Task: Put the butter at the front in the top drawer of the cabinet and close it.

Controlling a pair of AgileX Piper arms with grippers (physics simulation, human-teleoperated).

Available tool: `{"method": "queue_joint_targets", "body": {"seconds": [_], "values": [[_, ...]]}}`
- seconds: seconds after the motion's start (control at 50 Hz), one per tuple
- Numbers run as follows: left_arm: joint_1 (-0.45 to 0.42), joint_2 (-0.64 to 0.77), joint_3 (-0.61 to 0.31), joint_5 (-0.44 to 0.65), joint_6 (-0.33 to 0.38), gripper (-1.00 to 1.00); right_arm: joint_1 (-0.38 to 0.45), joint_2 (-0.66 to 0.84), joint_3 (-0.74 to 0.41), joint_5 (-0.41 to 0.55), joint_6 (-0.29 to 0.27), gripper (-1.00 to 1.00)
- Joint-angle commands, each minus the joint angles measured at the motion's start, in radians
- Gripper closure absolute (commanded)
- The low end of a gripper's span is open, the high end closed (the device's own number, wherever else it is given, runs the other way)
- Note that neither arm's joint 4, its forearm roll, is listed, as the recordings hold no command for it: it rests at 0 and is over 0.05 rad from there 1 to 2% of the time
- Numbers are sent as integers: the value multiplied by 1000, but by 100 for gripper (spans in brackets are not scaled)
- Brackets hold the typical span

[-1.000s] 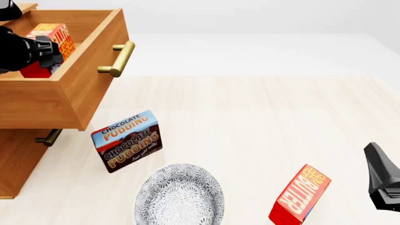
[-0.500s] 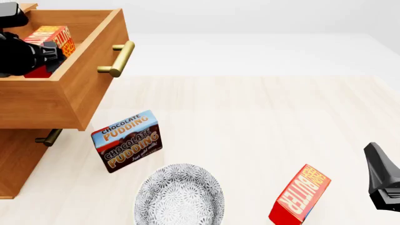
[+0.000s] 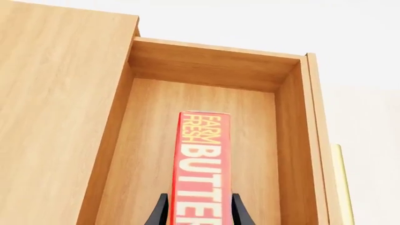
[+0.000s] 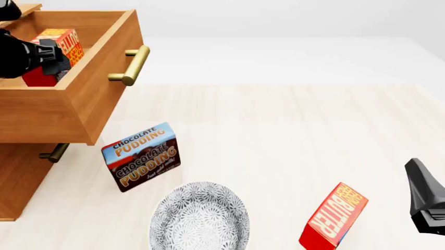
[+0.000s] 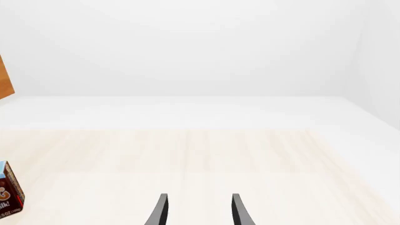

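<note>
The cabinet point(image 4: 17, 177) stands at the far left with its top drawer point(image 4: 97, 99) pulled out. One red butter carton point(image 4: 64, 42) is flat inside that drawer, and my left gripper point(image 4: 50, 58) is shut on it. In the left wrist view the butter point(image 3: 203, 154) sits tight between the two fingers point(image 3: 161, 211) above the drawer floor. Another butter carton point(image 4: 335, 216) stands tilted on the table at the near right. My right gripper point(image 4: 428, 200) hovers just right of it, open and empty, as seen in the right wrist view point(image 5: 198, 211).
A Chocolate Pudding box point(image 4: 141, 156) stands on the table below the drawer front. A patterned grey bowl point(image 4: 199, 216) sits at the near edge. The drawer's brass handle point(image 4: 131, 65) juts out to the right. A lower drawer handle point(image 4: 54, 152) shows underneath.
The left arm has shifted slightly over the open drawer with the butter still held inside it. The right arm and the table objects have not moved.
</note>
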Motion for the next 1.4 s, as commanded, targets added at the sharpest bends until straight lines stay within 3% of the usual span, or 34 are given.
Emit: {"method": "queue_joint_targets", "body": {"seconds": [0.02, 0.7, 0.92, 1.0, 1.2, 1.4], "values": [[-3, -39, -27, 46, 9, -100, 0, -1, 1, -1, -1, -100], [-27, -253, -49, 238, 49, -100, 0, -1, 1, -1, -1, -100], [-58, -338, -127, 367, 44, -100, 0, -1, 1, -1, -1, -100], [-104, -359, -147, 399, 20, -100, 0, -1, 1, -1, -1, -100], [-169, -386, -255, 484, 41, -100, 0, -1, 1, -1, -1, -100], [-261, -347, -304, 468, 53, -100, 0, -1, 1, -1, -1, -100]]}}
